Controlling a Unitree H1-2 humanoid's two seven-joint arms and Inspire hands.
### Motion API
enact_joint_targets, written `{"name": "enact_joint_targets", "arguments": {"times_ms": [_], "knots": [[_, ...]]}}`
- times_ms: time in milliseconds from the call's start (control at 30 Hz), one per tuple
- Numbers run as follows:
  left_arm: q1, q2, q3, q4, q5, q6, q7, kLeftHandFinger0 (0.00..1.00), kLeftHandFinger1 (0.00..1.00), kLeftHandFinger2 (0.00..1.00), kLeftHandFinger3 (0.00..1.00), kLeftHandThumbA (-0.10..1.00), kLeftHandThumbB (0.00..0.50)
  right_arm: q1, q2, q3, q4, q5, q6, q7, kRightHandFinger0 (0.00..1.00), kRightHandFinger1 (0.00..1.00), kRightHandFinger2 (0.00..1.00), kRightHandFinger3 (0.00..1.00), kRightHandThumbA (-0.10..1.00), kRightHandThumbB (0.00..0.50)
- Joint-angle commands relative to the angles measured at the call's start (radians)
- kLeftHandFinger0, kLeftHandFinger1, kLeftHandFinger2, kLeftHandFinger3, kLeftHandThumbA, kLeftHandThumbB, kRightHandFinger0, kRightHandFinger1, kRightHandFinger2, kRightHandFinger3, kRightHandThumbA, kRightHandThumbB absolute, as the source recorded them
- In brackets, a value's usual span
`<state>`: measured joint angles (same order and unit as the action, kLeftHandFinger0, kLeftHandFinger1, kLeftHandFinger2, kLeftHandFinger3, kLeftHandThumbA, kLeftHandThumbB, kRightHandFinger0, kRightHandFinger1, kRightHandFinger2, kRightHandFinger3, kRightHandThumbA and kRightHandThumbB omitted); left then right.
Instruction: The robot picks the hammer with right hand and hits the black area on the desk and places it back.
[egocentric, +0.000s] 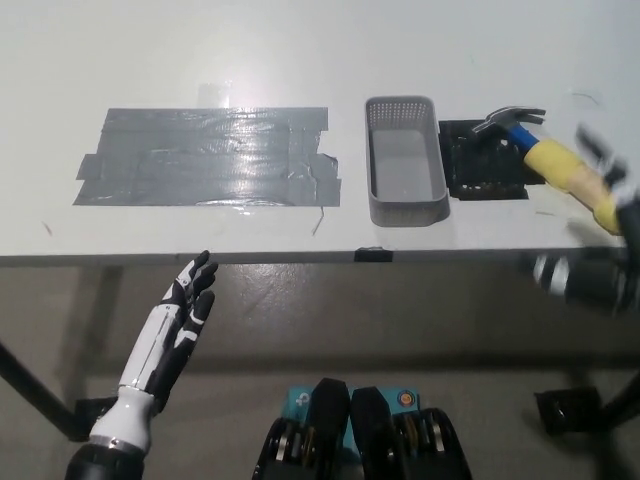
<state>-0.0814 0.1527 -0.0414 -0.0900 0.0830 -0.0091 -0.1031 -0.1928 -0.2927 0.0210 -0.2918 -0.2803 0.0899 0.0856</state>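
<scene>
The hammer (553, 160) lies on the white desk (300, 50) at the right, with a steel head, a blue neck and a yellow padded handle. Its head rests on the far right corner of the black area (483, 161). My black right hand (604, 168) comes in blurred from the right edge, fingers apart over the handle's near end, which it partly hides. It holds nothing. My white left hand (182, 318) hangs open below the desk's front edge at the lower left.
A grey perforated basket (405, 205) stands just left of the black area. A wide patch of grey tape (210, 155) covers the desk's left half. The desk's front edge (300, 257) runs across the middle of the picture.
</scene>
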Motion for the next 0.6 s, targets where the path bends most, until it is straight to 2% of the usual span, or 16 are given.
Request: {"name": "enact_joint_targets", "arguments": {"times_ms": [0, 33, 100, 267, 300, 333, 400, 500, 567], "knots": [[-0.043, -0.009, 0.032, -0.03, -0.089, 0.0, -0.013, 1.0, 1.0, 1.0, 1.0, 0.89, 0.012, 0.217, 0.113, 0.018, -0.335, 0.219, -0.239, -0.06, 1.0, 1.0, 1.0, 1.0, 1.0, 0.348], [-0.039, -0.007, 0.032, -0.034, -0.09, 0.005, -0.015, 1.0, 1.0, 1.0, 1.0, 0.89, 0.003, 0.232, 0.142, 0.017, -0.296, 0.235, -0.247, -0.061, 1.0, 1.0, 1.0, 1.0, 1.0, 0.361], [-0.031, -0.004, 0.03, -0.038, -0.088, 0.007, -0.016, 1.0, 1.0, 1.0, 1.0, 0.91, 0.005, 0.244, 0.167, 0.02, -0.216, 0.253, -0.283, -0.046, 1.0, 1.0, 1.0, 1.0, 1.0, 0.341], [-0.026, -0.002, 0.028, -0.038, -0.088, 0.008, -0.014, 1.0, 1.0, 1.0, 1.0, 0.92, 0.006, 0.248, 0.188, 0.006, -0.167, 0.254, -0.305, -0.023, 1.0, 1.0, 1.0, 1.0, 1.0, 0.342], [0.016, -0.002, 0.018, -0.049, -0.086, -0.002, -0.02, 1.0, 1.0, 1.0, 1.0, 0.9, 0.002, 0.278, 0.202, 0.02, 0.007, 0.276, -0.332, 0.002, 1.0, 1.0, 1.0, 1.0, 1.0, 0.292], [0.02, 0.0, 0.017, -0.044, -0.085, -0.011, -0.021, 1.0, 1.0, 1.0, 1.0, 0.91, 0.005, 0.275, 0.204, 0.019, 0.048, 0.278, -0.331, 0.006, 1.0, 1.0, 1.0, 1.0, 1.0, 0.287], [0.031, -0.002, 0.015, -0.038, -0.078, -0.02, -0.016, 1.0, 1.0, 1.0, 1.0, 0.91, 0.018, 0.27, 0.199, 0.011, 0.116, 0.286, -0.315, 0.016, 1.0, 1.0, 1.0, 1.0, 1.0, 0.306], [0.031, -0.001, 0.014, -0.038, -0.079, -0.02, -0.014, 1.0, 1.0, 1.0, 1.0, 0.92, 0.019, 0.267, 0.197, 0.01, 0.13, 0.291, -0.326, 0.018, 1.0, 1.0, 1.0, 1.0, 1.0, 0.306], [0.034, -0.004, 0.015, -0.039, -0.086, -0.015, -0.015, 1.0, 1.0, 1.0, 1.0, 0.94, 0.001, 0.247, 0.191, 0.004, 0.21, 0.29, -0.336, 0.019, 1.0, 1.0, 1.0, 1.0, 1.0, 0.344]]}}
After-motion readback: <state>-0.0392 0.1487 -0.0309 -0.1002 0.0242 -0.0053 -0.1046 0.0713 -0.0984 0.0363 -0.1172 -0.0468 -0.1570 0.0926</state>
